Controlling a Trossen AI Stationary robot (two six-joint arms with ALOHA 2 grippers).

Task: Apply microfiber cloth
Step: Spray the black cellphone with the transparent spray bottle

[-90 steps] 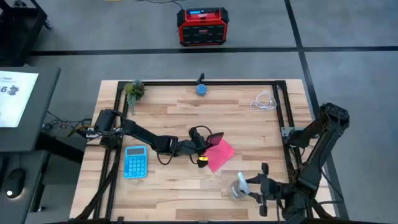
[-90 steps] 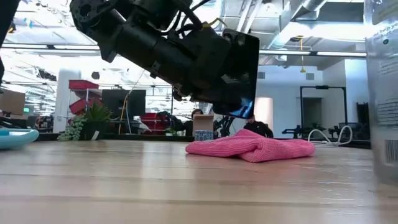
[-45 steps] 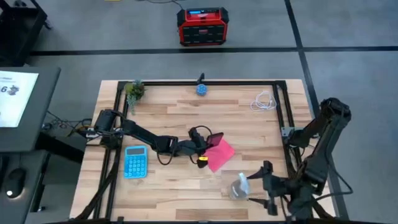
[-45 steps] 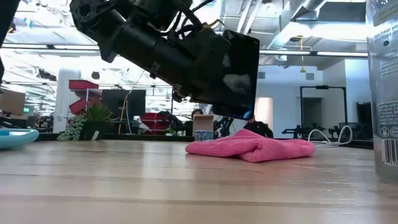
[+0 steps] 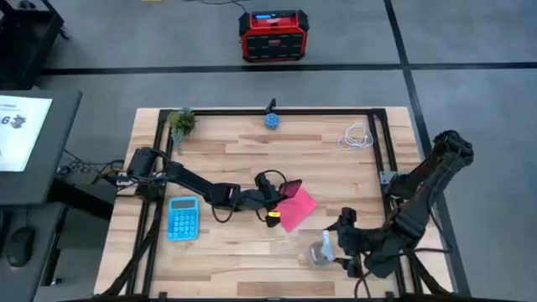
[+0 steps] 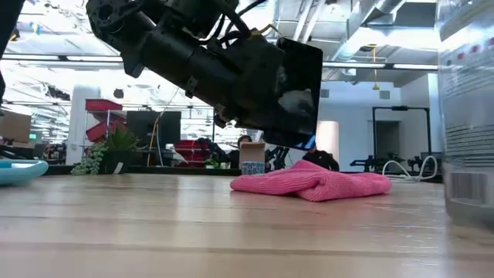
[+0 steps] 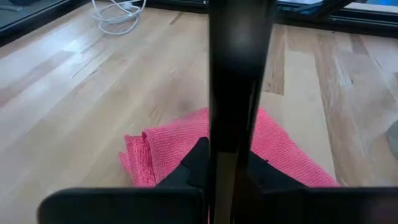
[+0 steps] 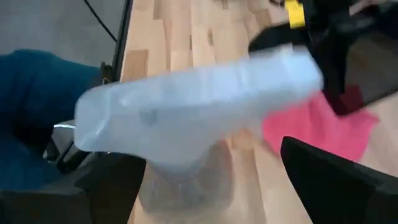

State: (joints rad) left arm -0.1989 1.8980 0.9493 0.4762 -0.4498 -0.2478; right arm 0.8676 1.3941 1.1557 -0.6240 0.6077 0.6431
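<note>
Since a moment ago the right gripper [image 5: 342, 245] has swung in toward the clear plastic spray bottle [image 5: 322, 252] with its pale trigger head, and its dark fingers [image 8: 329, 186] now stand spread wide on either side of the bottle without closing on it; in the low view the bottle has slid further into the picture at the right edge. Over on the other side nothing has shifted: the left gripper [image 5: 281, 198] holds a flat black phone [image 6: 297, 93] upright between its closed fingers, tilted a little, just above the wooden table [image 5: 235, 159]. Just beyond those fingers the soft pink-red microfiber cloth [image 5: 295, 208] lies rumpled on the boards, one edge folded over on itself, and from the left wrist view I'd say the phone's lower end hangs close over it, though whether they touch I can't make out. A light-blue calculator [image 5: 182, 216] sits close in front of the left arm.
</note>
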